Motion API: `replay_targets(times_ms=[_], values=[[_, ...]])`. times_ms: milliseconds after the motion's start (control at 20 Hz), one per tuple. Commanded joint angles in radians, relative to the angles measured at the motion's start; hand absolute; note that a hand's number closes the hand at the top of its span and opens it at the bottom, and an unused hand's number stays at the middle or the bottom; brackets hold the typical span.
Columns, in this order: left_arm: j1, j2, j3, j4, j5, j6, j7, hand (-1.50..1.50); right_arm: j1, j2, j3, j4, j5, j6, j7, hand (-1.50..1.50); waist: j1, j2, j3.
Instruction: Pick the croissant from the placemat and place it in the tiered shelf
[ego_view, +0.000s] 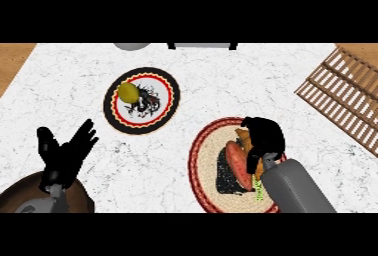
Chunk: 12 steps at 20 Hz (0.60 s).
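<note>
A round woven placemat (209, 150) with a red rim lies at the lower right of the white counter. On it I see an orange-brown croissant (237, 156), partly hidden. My right hand (263, 136) is curled over the croissant's upper end, fingers bent down round it. The wooden slatted tiered shelf (341, 95) stands at the right edge, apart from the hand. My left hand (66, 150) rests open at the lower left, fingers up.
A black round mat (117, 116) with a red and white ring lies left of centre and holds a yellow-green fruit (128, 91). A grey object (133, 46) and a dark one (203, 46) sit at the far edge.
</note>
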Motion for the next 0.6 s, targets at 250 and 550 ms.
replay_targets(times_ms=[250, 550], values=[[0.021, 0.01, 0.001, -0.105, 0.013, -0.007, 0.101, 0.0, 0.046, 0.048, 0.023, 0.022, 0.014, -0.031, -0.117, 1.5, -0.004, 0.012, 0.01], [-0.023, 0.002, 0.018, -0.006, -0.004, 0.0, 0.03, 0.0, 0.081, 0.067, -0.071, -0.103, -0.007, -0.089, -0.034, 1.5, -0.017, 0.013, 0.01]])
